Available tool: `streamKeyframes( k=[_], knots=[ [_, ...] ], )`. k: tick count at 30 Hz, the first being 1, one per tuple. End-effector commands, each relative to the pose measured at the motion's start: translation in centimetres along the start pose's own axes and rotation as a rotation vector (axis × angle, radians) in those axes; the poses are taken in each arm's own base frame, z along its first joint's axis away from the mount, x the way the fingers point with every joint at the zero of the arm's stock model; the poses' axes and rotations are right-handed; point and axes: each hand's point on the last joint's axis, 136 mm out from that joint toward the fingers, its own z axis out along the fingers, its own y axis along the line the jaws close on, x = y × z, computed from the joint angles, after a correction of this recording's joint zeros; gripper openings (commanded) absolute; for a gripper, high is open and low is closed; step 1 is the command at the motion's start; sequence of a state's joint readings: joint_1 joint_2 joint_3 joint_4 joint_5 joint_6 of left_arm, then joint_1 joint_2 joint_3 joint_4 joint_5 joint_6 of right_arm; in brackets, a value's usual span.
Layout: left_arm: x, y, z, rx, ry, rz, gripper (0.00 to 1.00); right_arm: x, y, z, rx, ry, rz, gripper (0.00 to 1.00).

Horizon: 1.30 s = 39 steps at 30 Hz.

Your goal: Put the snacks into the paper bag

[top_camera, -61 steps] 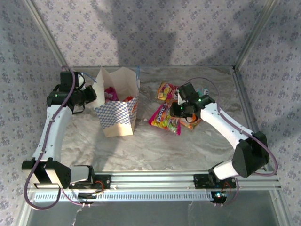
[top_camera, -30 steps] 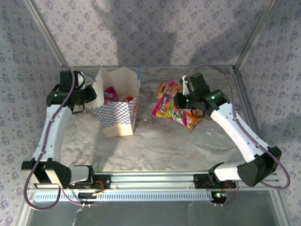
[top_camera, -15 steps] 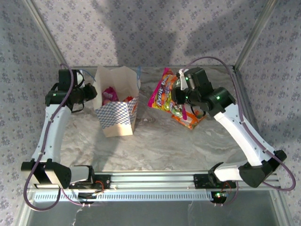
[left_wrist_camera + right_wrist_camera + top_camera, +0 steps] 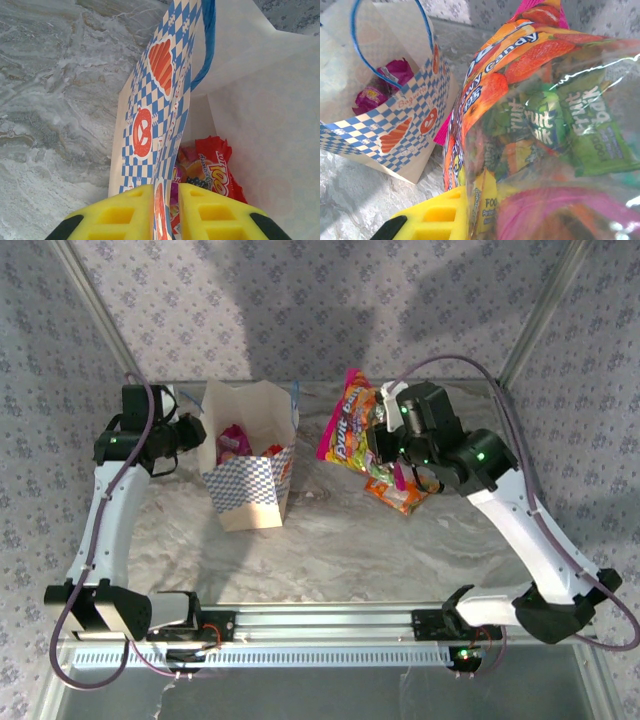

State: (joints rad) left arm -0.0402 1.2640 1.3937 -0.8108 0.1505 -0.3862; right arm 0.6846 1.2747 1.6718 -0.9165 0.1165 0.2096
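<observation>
left gripper (image 4: pixel 166 202) pinching bag (image 4: pixel 248 490) wall, frame left, right gripper (image 4: pixel 383 443) clamped on multicoloured packet (image 4: pixel 348 425), upper centre

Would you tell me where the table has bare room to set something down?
Bare: the marble tabletop from the cream checkered paper bag to the near aluminium rail. Crowded: just right of centre, where an orange glossy packet lies near the held multicoloured candy packet.

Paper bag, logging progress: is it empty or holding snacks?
Holding snacks: red packet and purple packet lie inside the upright paper bag.
</observation>
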Motion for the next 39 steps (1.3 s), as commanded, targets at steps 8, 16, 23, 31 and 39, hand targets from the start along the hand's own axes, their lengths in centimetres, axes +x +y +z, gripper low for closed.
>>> streamKeyframes(
  k=[8, 16, 23, 31, 39],
  knots=[
    [-0.7, -1.0, -0.8, 0.045, -0.019, 0.010, 0.08, -9.7, 0.8, -9.5, 0.002, -0.432, -0.077, 0.11],
    [-0.6, -1.1, -0.8, 0.052, -0.020, 0.021, 0.06, -12.4, 2.6, -12.1, -0.049, -0.528, -0.140, 0.09],
    [-0.6, -1.0, -0.9, 0.053, -0.025, 0.020, 0.06, -14.3, 4.2, -13.3, -0.101, -0.615, -0.151, 0.05],
    [-0.6, -1.1, -1.0, 0.056, -0.034, 0.023, 0.06, -16.4, 7.8, -13.7, -0.280, -0.703, -0.094, 0.01],
    [-0.7, -1.2, -1.0, 0.067, -0.040, 0.022, 0.06, -17.5, 11.3, -11.7, -0.400, -0.707, -0.032, 0.01]
  ],
)
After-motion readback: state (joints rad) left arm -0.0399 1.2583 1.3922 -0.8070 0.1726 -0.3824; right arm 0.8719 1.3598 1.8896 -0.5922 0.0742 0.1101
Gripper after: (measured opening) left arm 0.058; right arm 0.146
